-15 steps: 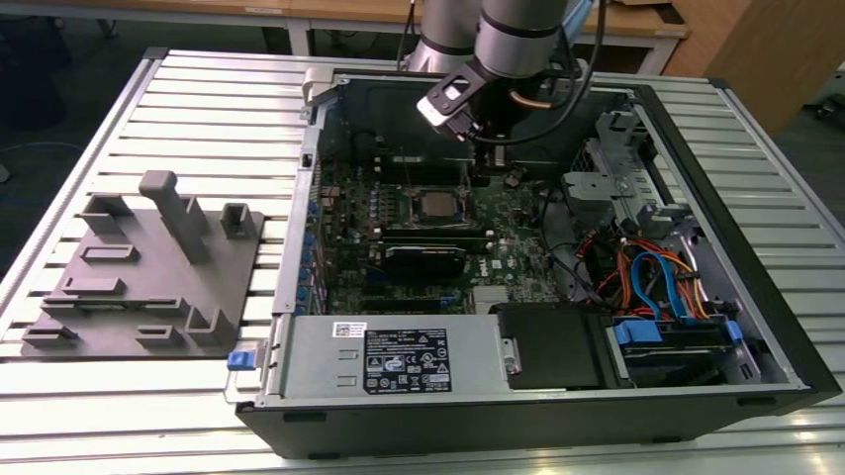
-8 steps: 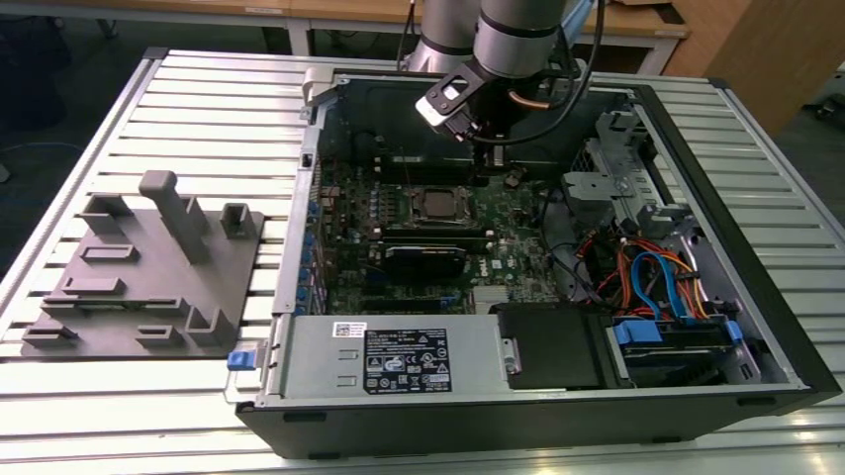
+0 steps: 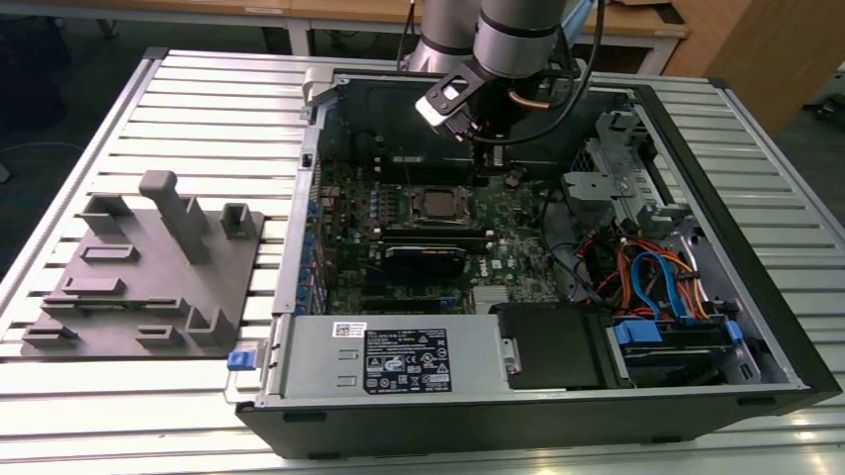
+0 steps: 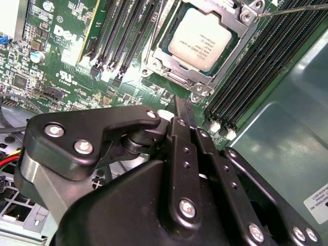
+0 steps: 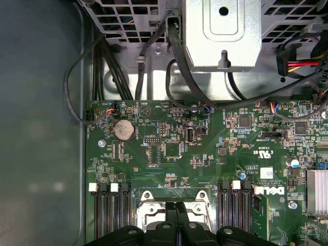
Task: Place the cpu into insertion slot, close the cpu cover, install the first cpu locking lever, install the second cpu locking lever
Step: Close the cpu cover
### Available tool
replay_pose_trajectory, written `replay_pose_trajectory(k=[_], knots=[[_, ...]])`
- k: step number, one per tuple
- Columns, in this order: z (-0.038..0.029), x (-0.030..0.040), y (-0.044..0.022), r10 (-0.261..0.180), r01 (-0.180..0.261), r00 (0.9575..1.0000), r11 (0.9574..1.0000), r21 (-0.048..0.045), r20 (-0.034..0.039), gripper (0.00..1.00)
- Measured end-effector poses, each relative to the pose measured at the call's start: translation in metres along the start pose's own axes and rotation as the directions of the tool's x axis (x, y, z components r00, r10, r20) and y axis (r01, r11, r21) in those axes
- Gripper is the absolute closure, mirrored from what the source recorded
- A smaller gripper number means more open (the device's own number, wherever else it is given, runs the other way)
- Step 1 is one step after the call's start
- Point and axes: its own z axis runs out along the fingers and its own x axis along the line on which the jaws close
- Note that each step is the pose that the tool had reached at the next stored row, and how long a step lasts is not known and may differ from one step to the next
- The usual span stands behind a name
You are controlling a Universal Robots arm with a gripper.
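Observation:
The cpu [image 4: 202,38], a dull silver square, lies in the insertion slot [image 3: 433,205] on the green board. The cpu cover [image 4: 177,79], a silver frame, lies flat over the chip's edges. A thin locking lever [image 4: 287,7] sticks out from one corner of the socket, and a second lever [image 4: 158,25] runs along its other side. My gripper [image 4: 182,105] hovers just above the board beside the socket, its black fingers pressed together on nothing. In the first wrist view the gripper [image 5: 175,209] covers part of the cover [image 5: 148,197]. In the exterior view the gripper [image 3: 498,173] hangs behind the socket.
Long black memory slots [image 4: 256,66] flank the socket. A black module [image 3: 425,259] sits in front of it. Cables [image 3: 660,277] and a drive cage [image 3: 601,148] fill the exterior view's right. A grey fixture tray [image 3: 145,267] lies left of the case; a power supply [image 3: 396,356] sits in front.

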Motion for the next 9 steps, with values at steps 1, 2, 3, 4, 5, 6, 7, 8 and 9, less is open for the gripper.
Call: replay_pose_trajectory(k=[1,2,3,4,5,6,7,8,9], knots=[[0.0001,0.0,0.0,0.0,0.0,1.0,1.0,0.0018,-0.0001,0.9],[0.0004,0.0001,0.0,0.0,0.0,1.0,1.0,0.005,-0.0003,0.9],[0.0009,0.0001,0.0001,0.0,0.0,1.0,1.0,0.0088,-0.0001,0.9],[0.0014,0.0,0.0,0.0,0.0,1.0,0.9999,0.0122,0.0002,0.9],[0.0024,0.0,-0.0001,-0.001,0.001,1.0,0.9999,0.0152,0.0002,0.9],[0.0037,0.0,-0.0006,-0.003,0.003,1.0,0.9998,0.0174,0.0002,0.9],[0.0053,0.0,-0.0016,-0.007,0.007,1.0,0.9998,0.0191,0.0003,0.9],[0.0069,-0.0001,-0.0028,-0.011,0.011,0.9999,0.9997,0.0203,0.0003,0.9],[0.0082,-0.0002,-0.0042,-0.014,0.014,0.9999,0.9997,0.0214,0.0003,0.9]])
